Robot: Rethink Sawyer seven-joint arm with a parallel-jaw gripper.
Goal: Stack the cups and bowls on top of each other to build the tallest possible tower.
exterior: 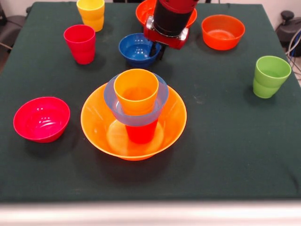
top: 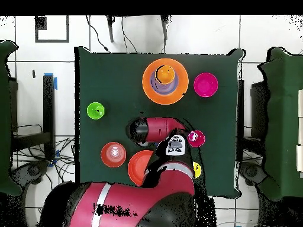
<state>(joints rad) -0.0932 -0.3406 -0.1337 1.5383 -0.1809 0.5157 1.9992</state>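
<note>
The tower stands at the table's middle: a wide orange bowl (exterior: 96,123), a red-orange cup (exterior: 141,133) in it, a light blue bowl (exterior: 161,96) on that, and an orange cup (exterior: 136,89) on top. It also shows in the overhead view (top: 165,81). My gripper (exterior: 160,49) hangs at the right rim of the dark blue bowl (exterior: 136,48); its underside is hidden by the arm's head. The arm (top: 158,128) covers that bowl from above. Loose cups: crimson (exterior: 81,43), yellow (exterior: 91,13), green (exterior: 270,75).
A magenta bowl (exterior: 41,118) sits at the left front. An orange-red bowl (exterior: 223,31) sits at the far right. A large red-orange bowl (exterior: 142,12) lies partly behind the arm, by the yellow cup.
</note>
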